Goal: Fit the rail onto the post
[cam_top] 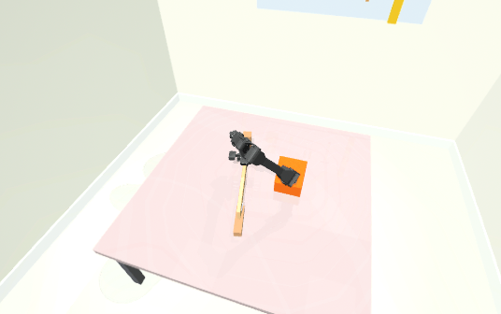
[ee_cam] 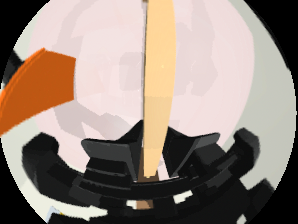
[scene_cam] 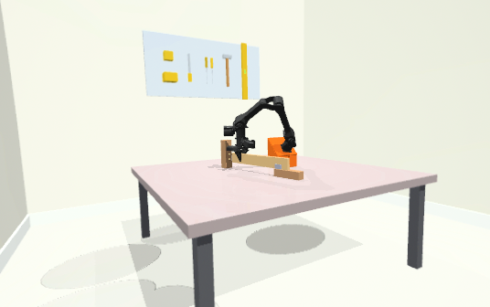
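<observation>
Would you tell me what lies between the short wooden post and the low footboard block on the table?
The rail spans that stretch, from the post to the footboard block, with the gripper shut on it near the post. The exterior view shows this best.

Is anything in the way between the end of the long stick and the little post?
Nothing visible blocks it. The gripper is shut on the rail near the post, and only open space shows between the rail's end and the post.

Rail (scene_cam: 260, 161) spans from post (scene_cam: 225, 154) to footboard block (scene_cam: 289, 174).
</observation>
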Robot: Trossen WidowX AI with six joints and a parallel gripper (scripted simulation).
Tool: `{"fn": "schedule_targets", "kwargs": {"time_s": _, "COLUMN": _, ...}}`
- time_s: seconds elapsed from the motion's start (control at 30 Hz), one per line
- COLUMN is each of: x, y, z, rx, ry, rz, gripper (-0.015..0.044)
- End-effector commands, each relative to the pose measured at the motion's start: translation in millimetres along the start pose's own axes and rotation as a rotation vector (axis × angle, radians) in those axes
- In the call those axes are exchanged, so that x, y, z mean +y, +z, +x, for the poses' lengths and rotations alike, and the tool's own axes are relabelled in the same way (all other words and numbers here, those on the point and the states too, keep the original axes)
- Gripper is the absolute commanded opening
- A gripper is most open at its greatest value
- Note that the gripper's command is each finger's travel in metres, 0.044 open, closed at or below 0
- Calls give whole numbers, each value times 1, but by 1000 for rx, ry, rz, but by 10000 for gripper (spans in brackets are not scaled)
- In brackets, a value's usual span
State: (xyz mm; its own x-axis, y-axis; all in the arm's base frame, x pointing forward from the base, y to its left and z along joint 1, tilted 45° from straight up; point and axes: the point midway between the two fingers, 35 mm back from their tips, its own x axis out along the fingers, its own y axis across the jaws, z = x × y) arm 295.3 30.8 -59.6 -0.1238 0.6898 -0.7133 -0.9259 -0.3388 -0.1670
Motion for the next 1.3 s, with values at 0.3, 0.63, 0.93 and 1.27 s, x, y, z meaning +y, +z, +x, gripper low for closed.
{"fn": "schedule_targets", "kwargs": {"time_s": 0.3, "x": -1, "y": -1, "z": -2, "rx": 3, "ry": -6, "rz": -1, "gripper": 0}}
{"fn": "schedule_targets", "kwargs": {"time_s": 0.63, "x": -1, "y": -1, "z": -1, "rx": 3, "ry": -6, "rz": -1, "gripper": 0}}
{"fn": "schedule_targets", "kwargs": {"time_s": 0.93, "x": 0, "y": -1, "z": -3, "rx": 3, "ry": -6, "rz": -1, "gripper": 0}}
{"fn": "schedule_targets", "kwargs": {"time_s": 1.27, "x": 0, "y": -1, "z": -2, "rx": 3, "ry": -6, "rz": -1, "gripper": 0}}
